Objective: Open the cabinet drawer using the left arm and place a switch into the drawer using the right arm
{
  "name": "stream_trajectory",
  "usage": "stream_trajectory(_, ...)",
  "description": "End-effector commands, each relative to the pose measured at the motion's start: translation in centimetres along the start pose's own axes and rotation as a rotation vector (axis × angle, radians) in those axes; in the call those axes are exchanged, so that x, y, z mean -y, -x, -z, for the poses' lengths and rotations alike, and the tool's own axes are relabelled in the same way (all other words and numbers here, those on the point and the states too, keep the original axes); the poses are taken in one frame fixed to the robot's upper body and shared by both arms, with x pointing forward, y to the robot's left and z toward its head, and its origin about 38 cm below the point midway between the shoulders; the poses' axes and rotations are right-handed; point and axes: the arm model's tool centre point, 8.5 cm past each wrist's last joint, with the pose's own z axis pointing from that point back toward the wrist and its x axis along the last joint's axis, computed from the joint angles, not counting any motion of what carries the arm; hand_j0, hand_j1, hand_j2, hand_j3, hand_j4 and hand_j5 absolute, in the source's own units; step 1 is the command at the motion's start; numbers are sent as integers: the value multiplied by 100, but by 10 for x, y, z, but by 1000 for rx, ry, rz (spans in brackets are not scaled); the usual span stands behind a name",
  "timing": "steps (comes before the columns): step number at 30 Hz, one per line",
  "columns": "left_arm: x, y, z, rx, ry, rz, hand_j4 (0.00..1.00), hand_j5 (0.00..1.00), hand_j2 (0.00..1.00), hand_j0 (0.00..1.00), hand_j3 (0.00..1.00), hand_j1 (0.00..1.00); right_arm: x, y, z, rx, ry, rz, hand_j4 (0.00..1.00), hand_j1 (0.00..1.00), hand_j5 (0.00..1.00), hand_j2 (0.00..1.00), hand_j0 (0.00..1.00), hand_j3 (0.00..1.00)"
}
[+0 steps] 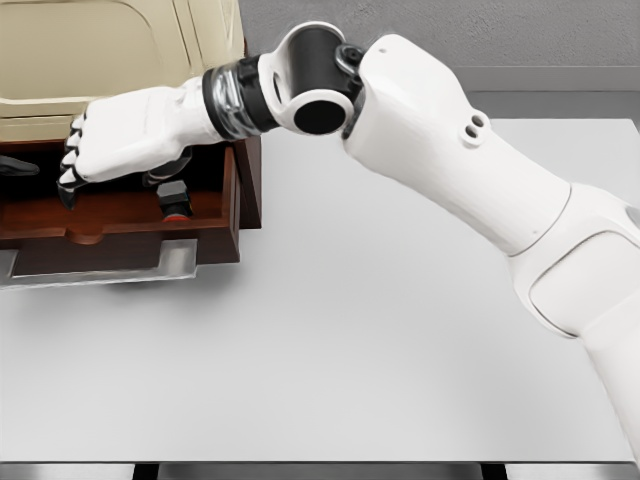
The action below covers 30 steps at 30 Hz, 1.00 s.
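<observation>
Over the open drawer at the upper left, the right hand hovers palm-down, arm reaching in from the right edge across the white table. Fingers hang slightly curled with dark tips pointing down, loose, nothing gripped as far as I can tell. The switch, a small dark block with a red end, lies on the drawer floor just below and right of the hand, near the drawer's right wall, apart from the fingers; its top edge is partly hidden by the hand's heel. Drawer is pulled out toward the camera, dark red-brown wood inside, grey metal front lip along the bottom. Another dark shape shows at the drawer's far left edge, cut off by the frame, cannot tell what it is. Cabinet above is beige with rounded panel outlines, brown side wall on the right. The right forearm's black wrist joint sits level with the cabinet's front corner. The left arm does not show in the head view
</observation>
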Motion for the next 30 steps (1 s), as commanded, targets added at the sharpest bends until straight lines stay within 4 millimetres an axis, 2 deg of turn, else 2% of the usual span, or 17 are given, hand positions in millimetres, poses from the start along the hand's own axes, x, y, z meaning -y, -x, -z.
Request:
stream_trajectory(1,0,0,0,1,-4,-7,100,100,100,100,100,100,21,-18,-32,10,54,-92,83,83,83,83,83,83)
stream_trajectory(3,0,0,0,2,-3,-7,100,100,100,100,100,100,21,-24,-68,-24,79,-132,86,86,86,86,86,86)
stream_trajectory(5,0,0,0,1,-4,-7,100,100,100,100,100,100,21,-25,-115,-99,107,-164,86,86,86,86,86,86)
stream_trajectory(7,0,0,0,2,-3,-7,100,100,100,100,100,100,9,-24,-153,-171,102,-157,89,89,89,89,89,89)
stream_trajectory(9,0,0,0,1,-4,-7,100,100,100,100,100,100,-17,-13,-205,-301,102,-97,92,92,92,92,92,92)
stream_trajectory(10,0,0,1,3,-3,-8,100,100,100,100,100,100,-22,-12,-230,-344,121,-62,94,94,94,94,94,94)
stream_trajectory(12,3,5,12,13,6,-27,100,100,100,100,100,100,-54,-17,-284,-436,116,46,98,98,98,98,98,98)
stream_trajectory(13,5,9,25,3,18,-42,100,100,100,100,100,100,-72,-20,-305,-494,128,91,99,99,99,99,99,99)
stream_trajectory(15,5,12,45,8,28,-52,100,100,100,100,100,100,-101,-26,-333,-574,136,164,100,100,100,100,100,100)
stream_trajectory(16,2,10,52,14,23,-56,100,100,100,100,100,100,-113,-26,-338,-592,128,199,100,100,100,100,100,100)
stream_trajectory(17,-4,6,73,35,16,-77,100,100,100,100,100,100,-127,-21,-349,-628,112,240,100,100,100,100,100,100)
stream_trajectory(18,-2,5,84,56,23,-84,100,100,100,100,100,100,-138,-18,-355,-650,107,275,100,100,100,100,100,100)
stream_trajectory(19,-2,3,91,75,28,-78,100,100,100,100,100,100,-142,-17,-357,-657,105,288,100,100,100,100,100,100)
stream_trajectory(24,1,0,104,113,37,-86,100,100,100,100,100,100,-159,-22,-351,-648,80,322,100,100,100,100,100,100)
stream_trajectory(25,3,-1,111,132,42,-91,100,100,100,100,100,100,-173,-27,-347,-641,66,353,100,100,100,100,100,100)
stream_trajectory(30,11,-8,139,213,64,-101,100,100,100,100,100,100,-175,-27,-347,-642,61,357,100,100,100,100,100,100)
